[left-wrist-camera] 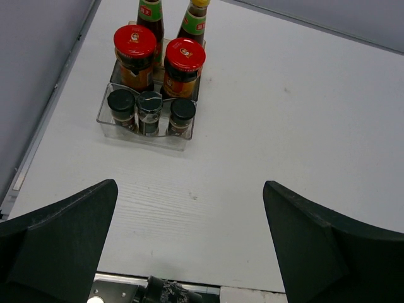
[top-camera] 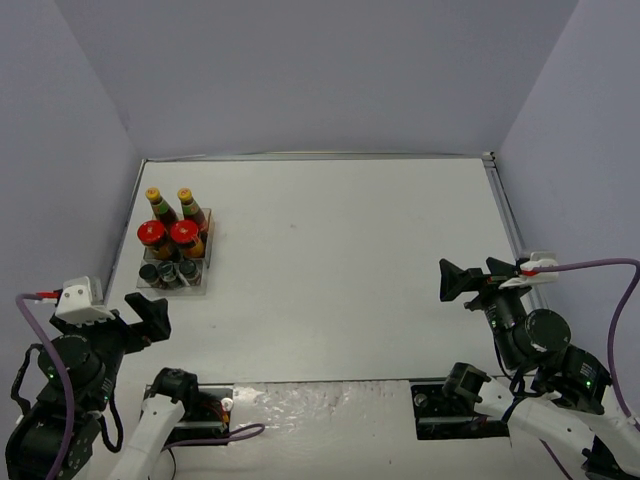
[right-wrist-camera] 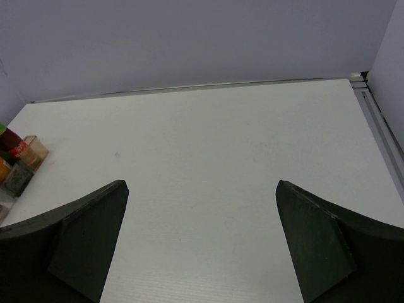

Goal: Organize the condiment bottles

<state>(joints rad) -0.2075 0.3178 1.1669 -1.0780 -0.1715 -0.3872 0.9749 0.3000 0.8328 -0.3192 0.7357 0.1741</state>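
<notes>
Condiment bottles (top-camera: 183, 235): all seven upright inside clear rack (left-wrist-camera: 142, 137), three rows. Rear of rack: two dark-red sauce bottles (left-wrist-camera: 150, 16), yellow caps. Middle: two red-lidded jars (left-wrist-camera: 134, 53). Front: three black-capped spice jars (left-wrist-camera: 149, 110), side by side. Left hand (left-wrist-camera: 189, 189): released, fingers spread wide, grasping nothing, near front of rack. Right hand (right-wrist-camera: 202, 184): likewise released, empty, well apart from rack, to its right over white surface (top-camera: 350, 260).
</notes>
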